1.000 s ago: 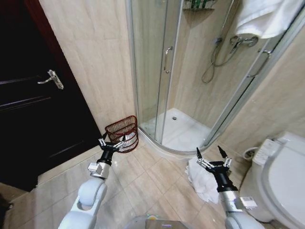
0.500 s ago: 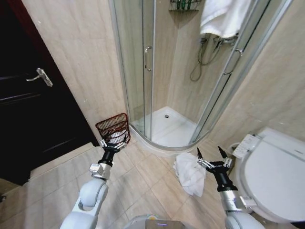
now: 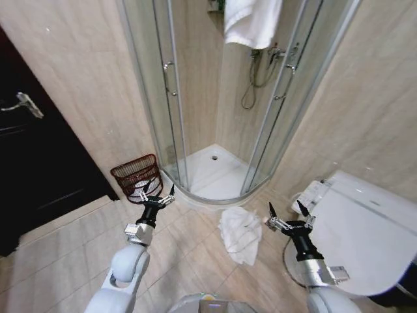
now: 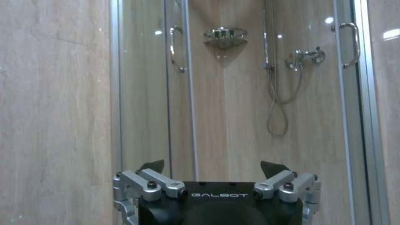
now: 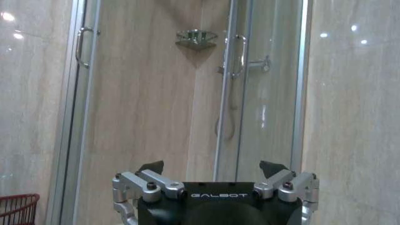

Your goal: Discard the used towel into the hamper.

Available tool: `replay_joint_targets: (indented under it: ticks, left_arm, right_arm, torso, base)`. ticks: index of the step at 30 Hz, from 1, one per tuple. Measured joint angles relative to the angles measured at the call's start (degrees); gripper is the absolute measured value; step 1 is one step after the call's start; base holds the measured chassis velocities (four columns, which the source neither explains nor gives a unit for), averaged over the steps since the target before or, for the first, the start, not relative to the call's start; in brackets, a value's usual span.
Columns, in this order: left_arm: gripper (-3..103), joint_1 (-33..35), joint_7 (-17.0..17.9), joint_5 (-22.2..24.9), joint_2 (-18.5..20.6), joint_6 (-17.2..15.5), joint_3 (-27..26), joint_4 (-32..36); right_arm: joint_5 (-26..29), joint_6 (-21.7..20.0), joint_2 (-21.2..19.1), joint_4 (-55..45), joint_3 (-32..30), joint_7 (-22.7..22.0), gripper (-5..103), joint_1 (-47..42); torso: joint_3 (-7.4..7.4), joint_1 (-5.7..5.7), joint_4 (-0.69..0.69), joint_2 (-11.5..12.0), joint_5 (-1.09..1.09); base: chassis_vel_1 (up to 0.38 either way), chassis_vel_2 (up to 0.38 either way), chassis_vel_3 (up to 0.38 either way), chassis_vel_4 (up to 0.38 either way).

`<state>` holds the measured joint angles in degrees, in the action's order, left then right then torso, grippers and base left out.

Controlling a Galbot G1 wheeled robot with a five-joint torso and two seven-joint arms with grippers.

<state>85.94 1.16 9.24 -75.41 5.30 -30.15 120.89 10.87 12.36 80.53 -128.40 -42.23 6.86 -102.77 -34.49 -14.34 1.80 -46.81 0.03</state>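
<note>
White towel (image 3: 239, 234), reddish-brown ribbed hamper (image 3: 135, 177).

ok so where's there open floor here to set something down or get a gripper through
Bare tile lies between the dark door and the left gripper, and in front of the towel between both arms. It is crowded by the shower curb, where the hamper stands against the wall, and between towel and toilet, where the right gripper hovers.

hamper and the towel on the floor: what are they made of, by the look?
Small round reddish-brown hamper: looks like thin wire or possibly wicker, open vertical ribs under a thicker rim, matte. Crumpled white towel on the floor tiles: soft cloth, probably terry, lying in limp folds.
</note>
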Motion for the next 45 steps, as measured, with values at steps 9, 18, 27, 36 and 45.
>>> replay_joint_targets:
  ticks: [9,18,27,36,45]
  left_arm:
    - [100,0.49,0.04,-0.11,-0.16,0.6,-0.23,-0.01]
    - [100,0.84,0.05,-0.13,-0.24,0.7,-0.16,0.31]
    - [100,0.99,0.04,-0.31,-0.13,0.79,0.24,0.62]
    - [100,1.15,0.67,-0.4,-0.14,0.79,1.11,0.93]
    - [100,1.62,1.03,-0.27,-0.15,0.78,0.89,1.3]
  right_arm:
    - [-0.58,0.44,0.51,0.14,0.38,0.06,100,0.07]
    - [-0.58,0.72,0.64,0.63,0.4,0.45,100,0.31]
    - [-0.79,0.93,0.62,0.69,0.28,0.17,100,0.12]
    - [-2.3,0.95,1.37,0.48,0.68,-1.66,100,0.07]
    - [-2.32,1.74,1.62,0.34,0.52,-2.62,100,-0.58]
  torso:
    - [0.01,0.03,0.03,-0.01,-0.05]
    - [0.01,0.03,0.02,-0.01,-0.04]
    - [0.01,0.02,0.02,0.0,-0.03]
    - [0.01,0.01,0.02,0.0,-0.04]
    - [0.01,0.03,0.01,-0.01,-0.04]
  base:
    - [0.024,-0.032,0.01,0.021]
    - [0.005,0.021,-0.02,-0.01]
    - [-0.096,0.083,0.11,-0.094]
    - [-0.059,0.03,0.048,-0.04]
    - [0.0,0.0,0.0,0.0]
